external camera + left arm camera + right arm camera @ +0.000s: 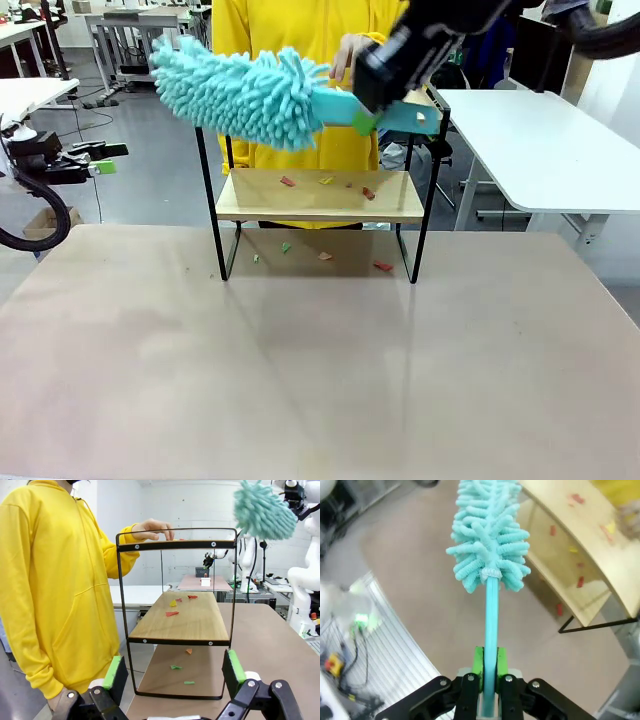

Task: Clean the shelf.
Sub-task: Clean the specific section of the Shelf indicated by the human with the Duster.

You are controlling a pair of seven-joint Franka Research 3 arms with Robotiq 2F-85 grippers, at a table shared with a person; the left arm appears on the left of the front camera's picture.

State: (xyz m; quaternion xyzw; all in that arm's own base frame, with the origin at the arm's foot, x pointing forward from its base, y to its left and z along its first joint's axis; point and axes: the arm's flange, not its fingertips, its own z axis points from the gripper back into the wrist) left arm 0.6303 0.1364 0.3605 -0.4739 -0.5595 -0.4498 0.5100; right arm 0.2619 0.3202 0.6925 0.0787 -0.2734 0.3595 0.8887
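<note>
The shelf [320, 208], light wood in a thin black frame, stands at the table's far middle. Small red and yellow scraps [326, 182] lie on its lower board, and more scraps [383, 266] lie on the table under it. My right gripper [372, 108] is shut on the handle of a teal fluffy duster [240, 92], held level at the shelf's top, head pointing left. The right wrist view shows the handle clamped between the right gripper [489, 679] pads and the duster head [487, 535] beside the shelf [580, 545]. My left gripper [175, 672] is open, off to the side facing the shelf [182, 622].
A person in a yellow hoodie [300, 30] stands behind the shelf with a hand [152, 529] at its top board. My left gripper [108, 159] hovers beyond the table's left edge. A white table [550, 150] stands at the back right. The near tabletop [320, 380] is bare.
</note>
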